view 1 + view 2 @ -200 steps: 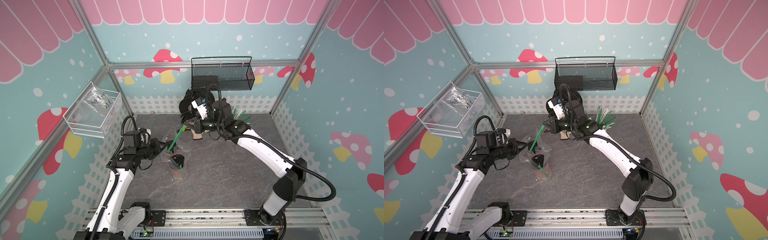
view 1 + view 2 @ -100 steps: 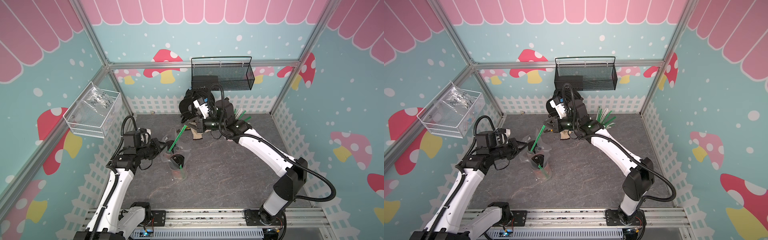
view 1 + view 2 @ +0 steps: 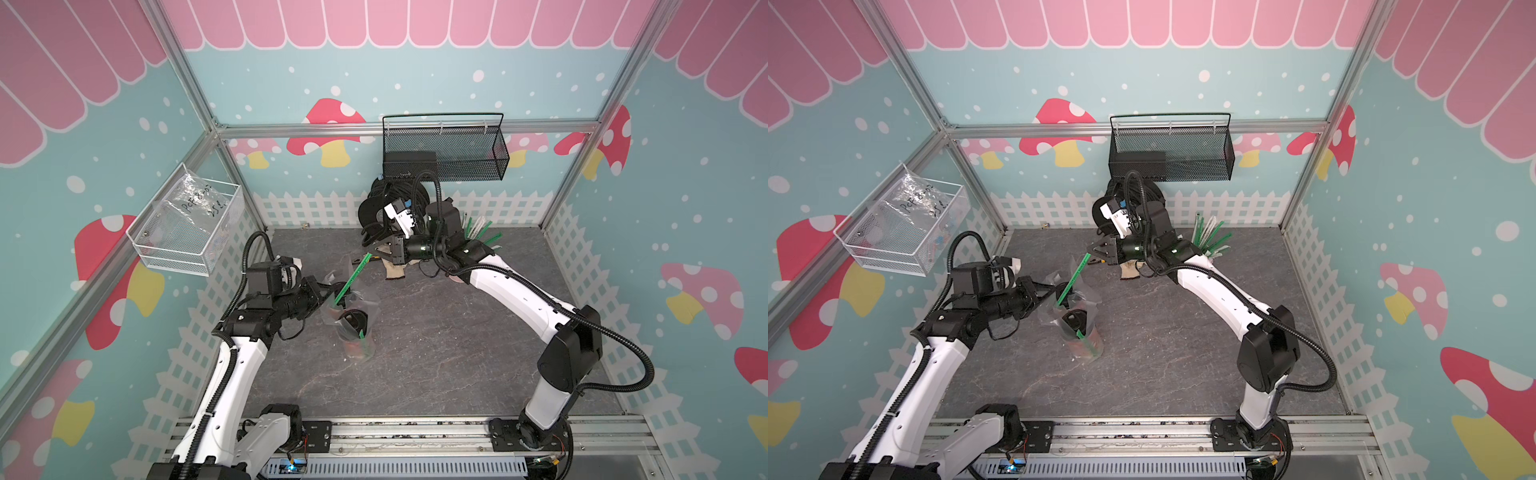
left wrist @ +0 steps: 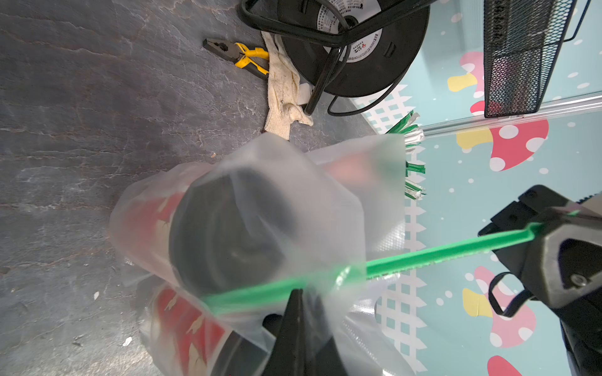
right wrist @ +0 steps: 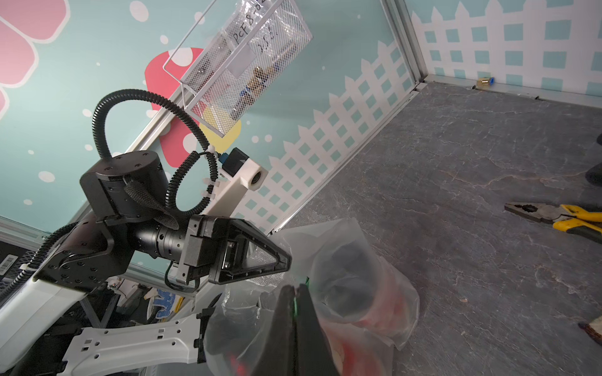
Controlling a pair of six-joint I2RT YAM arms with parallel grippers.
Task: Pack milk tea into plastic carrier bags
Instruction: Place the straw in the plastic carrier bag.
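Top views: carrier bag (image 3: 351, 301) stands at approx 9 o'clock of floor centre, milk tea cups (image 3: 353, 321) inside, lids up. Left gripper (image 3: 328, 286) sits at bag's 10 o'clock, jaws pressed together on the rim film. Right gripper (image 3: 376, 251) is at bag's 1 o'clock, pinching a green straw (image 3: 351, 280); straw's lower end dips into bag mouth.

Left wrist: film drapes over a black lid; straw (image 4: 423, 257) crosses it w/ little free opening.

Right wrist: jaws squeezed on straw, only a green sliver shows.

Risks:
- Straw tip could snag or pierce thin film.
- Straw could shove a cup over.
- A tug on the rim could tip cups.
- Thin straw may pivot in the pinch.
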